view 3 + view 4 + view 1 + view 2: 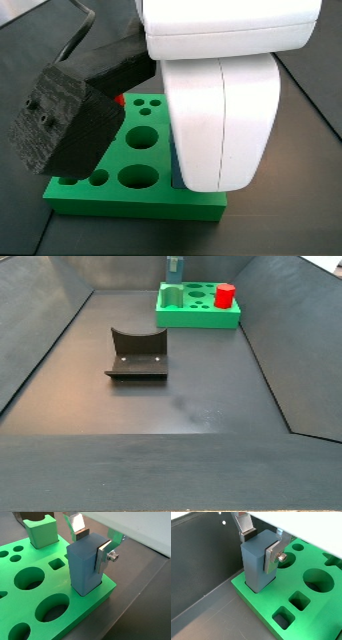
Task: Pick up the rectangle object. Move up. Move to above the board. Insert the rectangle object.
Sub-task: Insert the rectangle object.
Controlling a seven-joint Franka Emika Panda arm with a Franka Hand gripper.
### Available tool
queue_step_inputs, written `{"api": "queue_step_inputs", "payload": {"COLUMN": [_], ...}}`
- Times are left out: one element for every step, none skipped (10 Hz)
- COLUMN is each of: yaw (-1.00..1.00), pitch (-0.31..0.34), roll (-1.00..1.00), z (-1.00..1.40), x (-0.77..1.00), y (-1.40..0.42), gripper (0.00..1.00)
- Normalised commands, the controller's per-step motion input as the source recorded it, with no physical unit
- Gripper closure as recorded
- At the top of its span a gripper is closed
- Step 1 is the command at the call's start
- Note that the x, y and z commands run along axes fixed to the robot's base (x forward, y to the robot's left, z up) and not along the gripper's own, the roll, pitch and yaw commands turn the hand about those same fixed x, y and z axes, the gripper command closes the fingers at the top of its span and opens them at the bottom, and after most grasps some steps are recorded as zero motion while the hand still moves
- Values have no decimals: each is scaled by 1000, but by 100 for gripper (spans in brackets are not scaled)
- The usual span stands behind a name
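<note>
The rectangle object (85, 567), a tall slim blue block, stands upright in a corner hole of the bright-green board (40, 592); both also show in a wrist view, block (256, 564) and board (304, 597). My gripper (92, 542) straddles the block's top. One finger (105, 553) lies against its side, and the other pad (81, 533) lies against its far side. The jaws look closed on the block in both wrist views, gripper (261, 544). In a side view the block (174, 268) stands at the board's (198, 311) back corner.
A light-green block (41, 533) stands at the board's far side. A red hexagonal prism (225, 296) sits on the board. The fixture (138, 354) stands mid-floor. The arm's white body (221, 100) hides much of a side view. Dark bin walls surround the floor.
</note>
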Motion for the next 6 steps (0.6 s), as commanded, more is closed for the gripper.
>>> {"api": "queue_step_inputs", "payload": {"yaw": [0, 0, 0, 0, 0, 0], "pitch": [-34, -3, -6, -60, 0, 0], "roll": [236, 310, 283, 220, -63, 0], "z": [-854, -743, -786, -866, 0, 0], "x": [123, 80, 129, 80, 17, 0], "y": [-140, -46, -86, -100, 43, 0], "gripper": [100, 100, 100, 100, 100, 100]}}
